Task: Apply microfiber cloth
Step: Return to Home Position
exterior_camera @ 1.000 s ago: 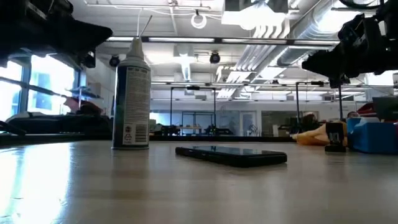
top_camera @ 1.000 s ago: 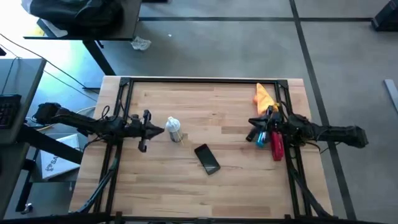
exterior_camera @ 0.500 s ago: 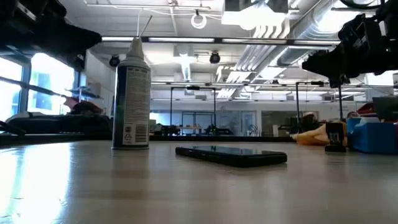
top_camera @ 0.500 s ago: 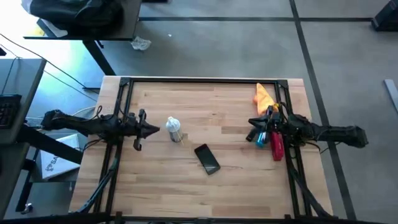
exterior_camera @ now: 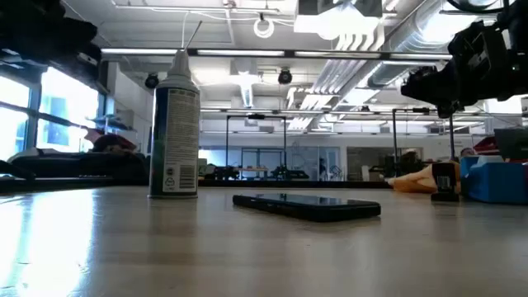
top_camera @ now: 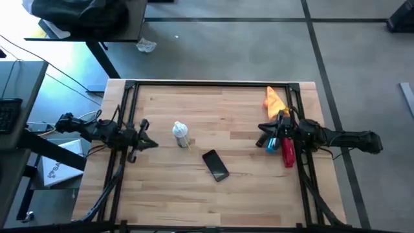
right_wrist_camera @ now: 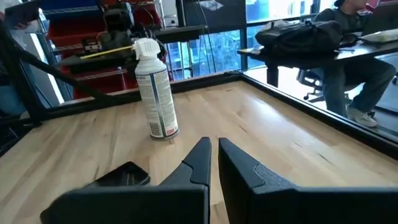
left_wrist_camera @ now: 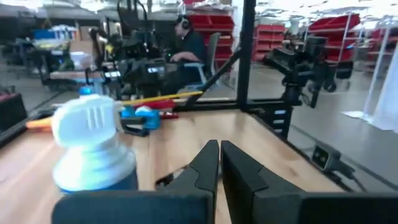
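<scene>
Microfiber cloth: bright orange, bunched, lying on the bench near its far right corner, just beside the black frame rail. In the low view it shows as a low orange heap at the bench's right side. No gripper touches it.

Right gripper: over the bench's right part, near the cloth and pointing toward the middle. Its fingers are drawn almost together and carry nothing.

Left gripper: at the bench's left edge, pointing inward. Its fingers are closed to a thin slit and hold nothing.

Spray can: white cap, upright, left of the bench's middle. It stands between the left gripper and the rest of the bench and fills much of the left wrist view.

Phone: black, flat, set at an angle near the bench's middle, toward the near edge, between the spray can and the right gripper, apart from both.

Red item and blue item: by the right edge, partly under the right arm; their kind cannot be told.

Room beyond: one seated person behind the bench's right side, another past a desk bearing a dark bag.
</scene>
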Robot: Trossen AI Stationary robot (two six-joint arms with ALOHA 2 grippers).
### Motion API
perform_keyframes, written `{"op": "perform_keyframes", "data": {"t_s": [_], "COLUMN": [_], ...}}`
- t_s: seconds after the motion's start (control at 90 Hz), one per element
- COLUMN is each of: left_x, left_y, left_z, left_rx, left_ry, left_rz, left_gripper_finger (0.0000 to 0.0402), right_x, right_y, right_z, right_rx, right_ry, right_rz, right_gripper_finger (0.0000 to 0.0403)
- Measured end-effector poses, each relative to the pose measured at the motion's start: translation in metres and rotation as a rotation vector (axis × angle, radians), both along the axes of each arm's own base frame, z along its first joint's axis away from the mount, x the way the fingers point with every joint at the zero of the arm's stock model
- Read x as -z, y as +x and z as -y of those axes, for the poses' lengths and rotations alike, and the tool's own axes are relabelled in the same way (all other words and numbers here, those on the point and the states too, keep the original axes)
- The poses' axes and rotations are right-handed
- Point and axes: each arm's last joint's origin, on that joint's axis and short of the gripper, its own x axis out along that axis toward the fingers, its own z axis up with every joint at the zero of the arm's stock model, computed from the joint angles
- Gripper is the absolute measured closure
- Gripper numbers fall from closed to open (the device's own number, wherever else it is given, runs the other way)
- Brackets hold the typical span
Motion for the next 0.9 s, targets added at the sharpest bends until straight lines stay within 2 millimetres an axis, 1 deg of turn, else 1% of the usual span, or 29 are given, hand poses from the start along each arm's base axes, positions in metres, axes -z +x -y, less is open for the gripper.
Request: {"op": "perform_keyframes", "data": {"t_s": [0.111,0.267,0.389,0.533,0.9], "left_x": [0.000,0.008,0.011,0.011,0.011], "left_y": [0.000,0.001,0.001,0.001,0.001], "left_z": [-0.001,-0.001,-0.001,-0.001,-0.001], "left_rx": [-0.042,-0.048,-0.057,-0.056,-0.056], "left_ry": [0.027,-0.007,0.020,0.045,0.044], "left_rz": [0.001,-0.088,-0.115,-0.114,-0.114], "left_gripper_finger": [0.0401,0.0401,0.0401,0.0401,0.0401], "right_x": [0.000,0.002,0.003,0.004,0.004], "right_y": [0.000,0.000,0.000,0.000,0.000], "right_z": [0.000,0.000,0.000,0.000,0.000], "right_rx": [0.000,0.000,0.000,-0.001,-0.001], "right_ry": [0.000,0.001,0.002,0.004,0.004], "right_rz": [-0.002,-0.017,-0.027,-0.044,-0.045], "right_gripper_finger": [0.0403,0.0403,0.0403,0.0403,0.0403]}}
